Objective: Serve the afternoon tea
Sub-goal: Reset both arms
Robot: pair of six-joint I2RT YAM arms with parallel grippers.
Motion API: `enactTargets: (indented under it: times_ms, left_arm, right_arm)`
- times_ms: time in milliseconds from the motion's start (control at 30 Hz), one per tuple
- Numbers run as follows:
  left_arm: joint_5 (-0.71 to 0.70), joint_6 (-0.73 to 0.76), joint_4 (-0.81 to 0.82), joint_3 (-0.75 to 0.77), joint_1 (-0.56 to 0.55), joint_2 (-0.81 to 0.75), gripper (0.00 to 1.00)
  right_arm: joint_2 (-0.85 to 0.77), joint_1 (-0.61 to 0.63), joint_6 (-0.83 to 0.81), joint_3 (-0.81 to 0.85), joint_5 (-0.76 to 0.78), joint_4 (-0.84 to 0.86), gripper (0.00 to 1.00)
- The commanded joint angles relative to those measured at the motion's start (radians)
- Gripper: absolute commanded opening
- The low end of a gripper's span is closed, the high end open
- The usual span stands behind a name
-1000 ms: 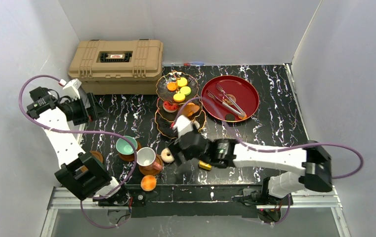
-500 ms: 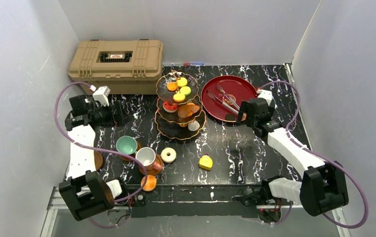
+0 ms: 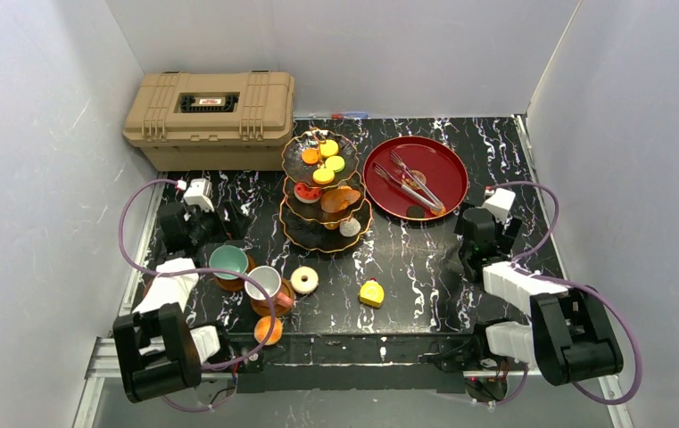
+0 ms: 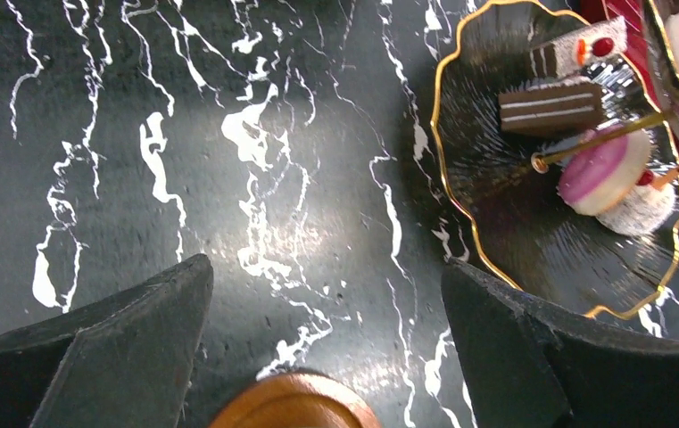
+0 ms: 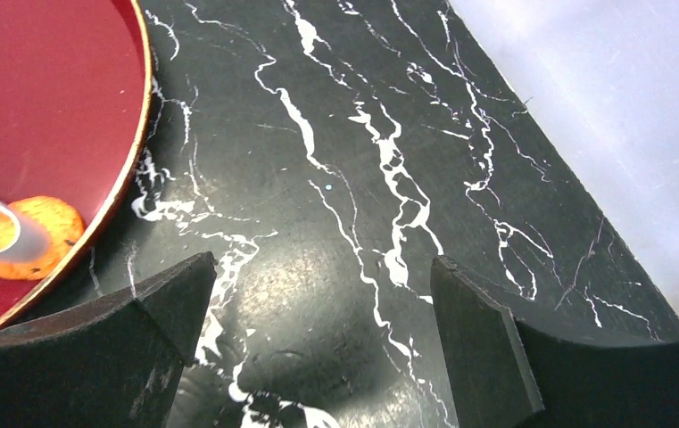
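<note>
White walls are boxing in a black marbled bench [image 3: 460, 241], with a big tan case [image 3: 209, 107] sitting shut at its far left. Centre back, the dark three-tier stand [image 3: 325, 192] is carrying sweets [image 3: 328, 148], and just to its right a red tray [image 3: 438, 156] is holding tongs [image 3: 407, 183]. Nearer the front, a teal cup [image 3: 227, 262] and a white cup [image 3: 265, 283] are resting on brown saucers [image 4: 295, 406]. A donut [image 3: 303, 280] and a small yellow cake [image 3: 371, 293] are lying loose on the bench, apart from the stand.

The left claw [image 4: 325, 267] is hanging spread wide and empty over bare bench between the teal cup and the stand. The right claw [image 5: 322, 263] is likewise splayed, gripping nothing, just right of the tray.

By the look of it, the loose sweets are waiting to be tiered. Doing that well probably means coming straight down over the donut or cake, pinching gently across it, and lifting clear of the gold rims. The upper tiers are overhanging the lowest, so a low sideways entry is looking safer.

The overhead view is giving the whole layout but hiding most of the bottom tier. The left wrist view is revealing a chocolate slice [image 4: 554, 105] and a pink sweet [image 4: 601, 174] there. Only the right wrist view is showing clearly an orange biscuit [image 5: 32, 236] under a tong tip.
</note>
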Motion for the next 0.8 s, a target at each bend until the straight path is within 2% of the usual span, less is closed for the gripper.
enactTargets:
  times_ms: [0,133,200,333,433,500,567,600,667,700,767]
  left_arm:
    - [-0.056,-0.049,0.334,-0.074,-0.023,0.056,0.98]
    - [-0.134,-0.037,0.471,-0.12,-0.048,0.082,0.98]
    - [-0.172,-0.014,0.566,-0.157,-0.075,0.094,0.98]
    - [-0.23,0.011,0.641,-0.168,-0.101,0.16,0.98]
    - [-0.253,0.005,0.734,-0.195,-0.104,0.237,0.98]
    - [-0.255,0.014,0.846,-0.238,-0.109,0.284,0.98]
    - [-0.253,0.015,1.033,-0.289,-0.113,0.385,0.98]
    - [-0.255,0.021,1.06,-0.288,-0.119,0.387,0.98]
    - [-0.276,0.038,0.972,-0.265,-0.138,0.371,0.98]
    - [-0.266,0.039,0.966,-0.249,-0.14,0.384,0.98]
    - [-0.25,0.051,0.829,-0.183,-0.143,0.383,0.98]
  right_arm:
    - [0.082,-0.034,-0.079,-0.069,-0.003,0.395,0.98]
    - [0.217,-0.049,-0.115,-0.061,0.003,0.542,0.98]
    - [0.282,-0.052,-0.126,-0.034,-0.016,0.578,0.98]
    - [0.379,-0.054,-0.157,-0.02,-0.071,0.636,0.98]
    - [0.392,-0.054,-0.186,-0.017,-0.145,0.643,0.98]
    - [0.385,-0.054,-0.195,-0.046,-0.168,0.692,0.98]
    - [0.377,-0.054,-0.218,-0.1,-0.219,0.774,0.98]
    - [0.406,-0.053,-0.233,-0.116,-0.243,0.814,0.98]
    - [0.439,-0.044,-0.27,-0.149,-0.25,0.948,0.98]
    - [0.427,-0.042,-0.26,-0.137,-0.244,0.895,0.98]
    - [0.44,-0.075,-0.219,-0.079,-0.237,0.804,0.98]
